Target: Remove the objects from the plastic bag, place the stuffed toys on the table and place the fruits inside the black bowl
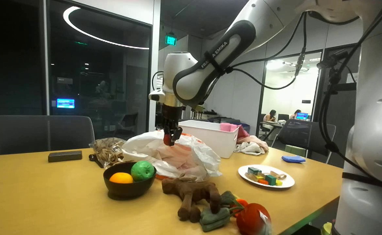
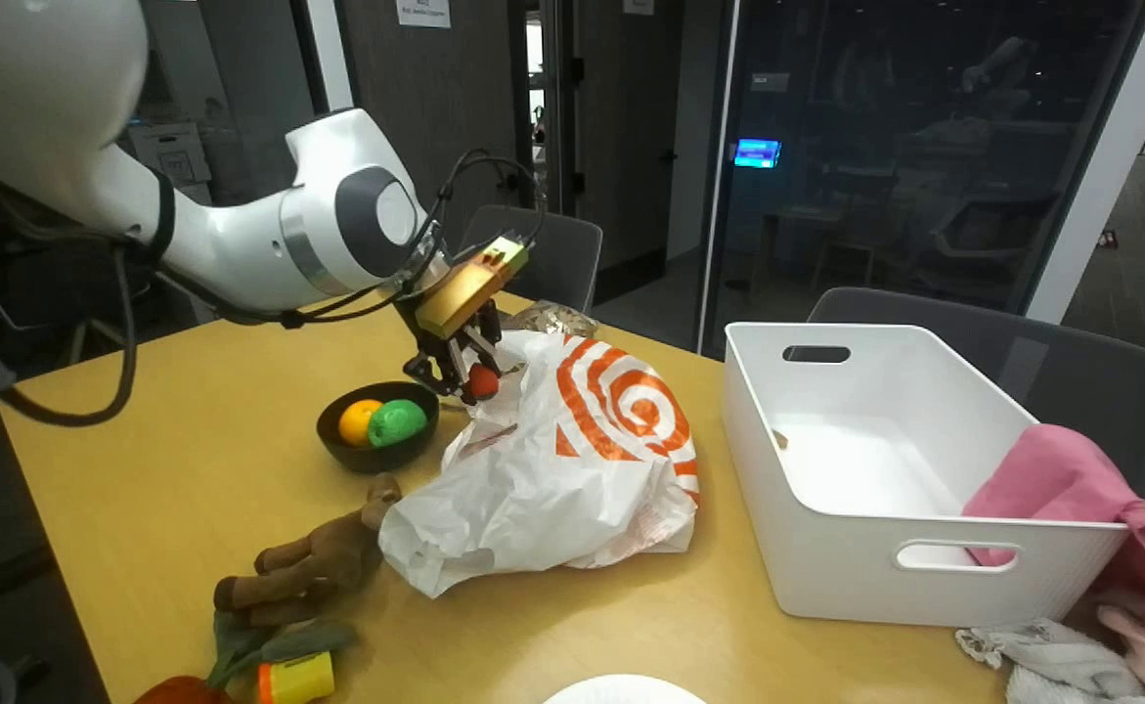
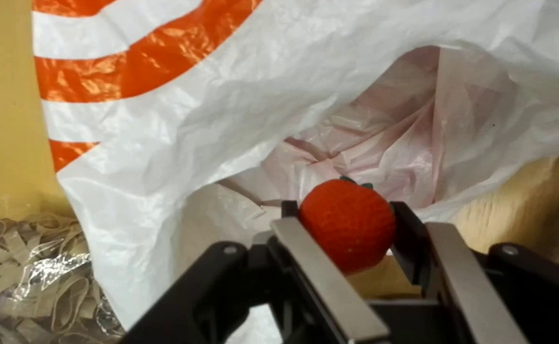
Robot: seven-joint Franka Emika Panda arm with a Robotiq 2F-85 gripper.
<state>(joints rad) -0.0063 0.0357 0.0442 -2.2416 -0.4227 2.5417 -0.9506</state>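
My gripper (image 1: 174,134) is shut on a red strawberry (image 3: 348,229) with small green leaves, one finger on each side. It holds it above the mouth of the white plastic bag (image 2: 552,508), apart from the bowl. In the wrist view the crumpled, pinkish inside of the bag (image 3: 384,157) shows; its deeper part is hidden. The black bowl (image 1: 125,191) stands in front of the bag and holds an orange (image 1: 121,178) and a green fruit (image 1: 142,170). A brown stuffed animal (image 1: 194,192) lies on the table beside the bag.
A red round thing (image 1: 253,217) with green leaves and a yellow tub (image 2: 296,679) lie by the stuffed animal. A white plate (image 1: 243,171) holds blocks. A white bin (image 2: 875,557) stands beside the bag. A clear bag of brown strips (image 1: 109,150) and a dark block (image 1: 65,156) lie behind the bowl.
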